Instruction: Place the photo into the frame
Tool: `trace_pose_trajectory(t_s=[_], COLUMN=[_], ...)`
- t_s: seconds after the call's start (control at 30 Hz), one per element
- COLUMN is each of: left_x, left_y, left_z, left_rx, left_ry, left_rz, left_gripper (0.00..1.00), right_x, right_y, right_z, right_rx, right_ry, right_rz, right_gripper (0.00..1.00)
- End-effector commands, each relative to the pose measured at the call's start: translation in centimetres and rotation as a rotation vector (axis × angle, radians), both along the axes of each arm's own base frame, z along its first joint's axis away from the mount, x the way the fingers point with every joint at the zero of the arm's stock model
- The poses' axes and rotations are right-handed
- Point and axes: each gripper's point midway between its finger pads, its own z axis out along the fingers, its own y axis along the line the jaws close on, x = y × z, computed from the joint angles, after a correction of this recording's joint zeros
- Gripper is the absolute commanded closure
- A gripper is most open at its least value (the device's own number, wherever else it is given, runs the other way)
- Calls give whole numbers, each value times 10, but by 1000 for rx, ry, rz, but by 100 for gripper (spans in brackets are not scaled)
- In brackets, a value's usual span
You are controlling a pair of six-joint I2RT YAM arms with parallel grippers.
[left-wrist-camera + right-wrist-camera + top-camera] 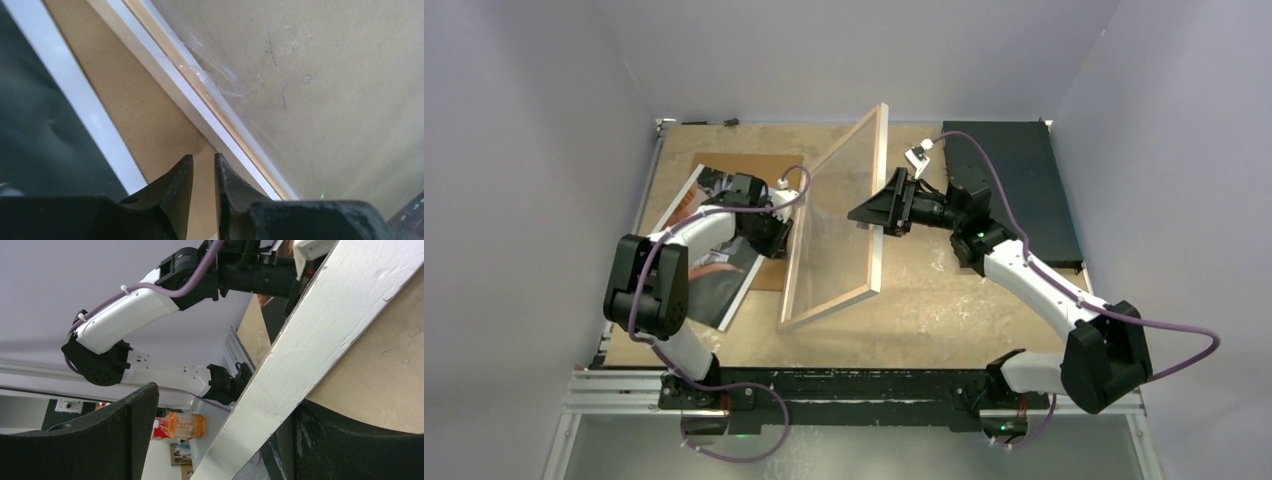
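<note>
The frame (836, 230) stands tilted in the middle of the table, its lower edge down and its clear pane facing left. Its white edge (310, 335) runs between the wide jaws of my open right gripper (225, 400) (869, 213) and leans on the right finger; the left finger is apart from it. The photo (724, 280) lies flat at the left, partly under my left arm. My left gripper (782, 238) (204, 160) hovers by the frame's left edge (210, 110), fingers a narrow gap apart with nothing between them. The photo's dark picture and white border (45, 125) lie to its left.
A brown backing board (764, 165) (145, 115) lies under the photo and below the left fingertips. A black mat (1014, 180) lies at the back right. Grey walls close the table on three sides.
</note>
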Motion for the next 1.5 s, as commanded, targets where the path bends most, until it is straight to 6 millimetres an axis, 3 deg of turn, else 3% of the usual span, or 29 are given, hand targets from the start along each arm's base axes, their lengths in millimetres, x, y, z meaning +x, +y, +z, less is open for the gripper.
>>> trace_pose_trajectory(t_s=[0.0,0.17,0.33,0.37,0.57,0.73,0.93,1.23,1.33,1.47], left_x=[20,25,9,5,-9,-16,-30,-50,-57,-60], left_y=[-1,-13,-41,-47,-69,-77,-80,-83,-82,-78], left_z=[63,131,187,194,228,242,289,333,334,320], left_rx=[-95,-202,-375,-392,-457,-505,-580,-652,-659,-621], left_ry=[-96,-197,-247,-258,-312,-310,-341,-341,-322,-299], left_rz=[13,-3,-64,-83,-140,-141,-147,-166,-156,-131], left_gripper=[77,63,20,15,12,11,6,2,1,0], right_x=[2,4,4,4,5,0,-3,-2,0,2], right_y=[1,3,6,7,21,36,44,46,49,52], right_z=[26,42,44,44,49,61,64,74,72,69], right_rx=[53,69,91,95,153,234,263,291,287,286], right_ry=[-75,-95,-79,-74,-60,-74,-73,-92,-84,-69], right_rz=[2,-3,-14,-16,-8,42,58,58,57,54], right_gripper=[18,19,22,23,35,37,37,38,38,43])
